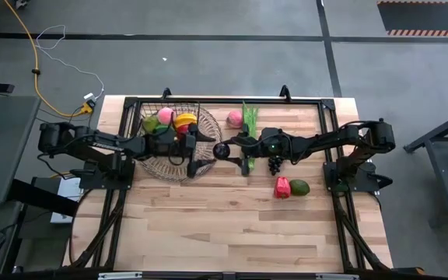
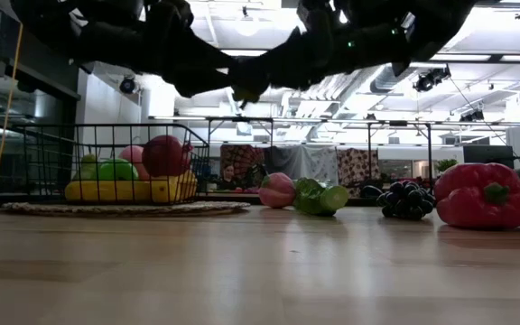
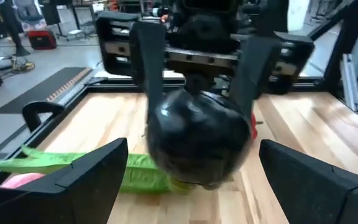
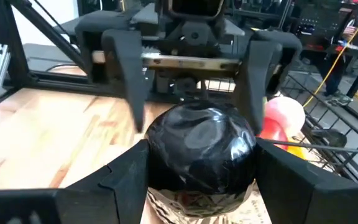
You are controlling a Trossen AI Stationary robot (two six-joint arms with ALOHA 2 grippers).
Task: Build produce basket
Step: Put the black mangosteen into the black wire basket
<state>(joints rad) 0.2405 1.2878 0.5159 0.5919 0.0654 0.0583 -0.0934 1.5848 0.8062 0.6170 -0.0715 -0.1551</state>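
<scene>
My right gripper (image 4: 201, 149) is shut on a dark glossy round fruit (image 1: 221, 149), high above the table's middle. My left gripper (image 3: 191, 148) faces it from the left, open, with its fingers (image 3: 86, 180) standing wide on either side of the fruit (image 3: 197, 140) and apart from it. The black wire basket (image 1: 162, 109) stands on a round woven tray (image 1: 166, 169) at the far left. It holds bananas (image 2: 120, 190), a green apple (image 2: 116, 170), a red apple (image 2: 165, 155) and a peach. My right gripper pinches the dark round fruit between its two fingers (image 4: 123, 180), which lie on opposite sides of it (image 4: 157, 155). The fingers come level from the table's right. The fruit is lifted clear of the table.
On the table lie a pink peach (image 1: 234, 118), a long green stalk (image 1: 249, 117), purple grapes (image 1: 274, 163), a red pepper (image 1: 282, 187) and a green fruit (image 1: 299, 187). The near half of the wooden table (image 1: 224, 233) is bare. A black frame rims the far edge.
</scene>
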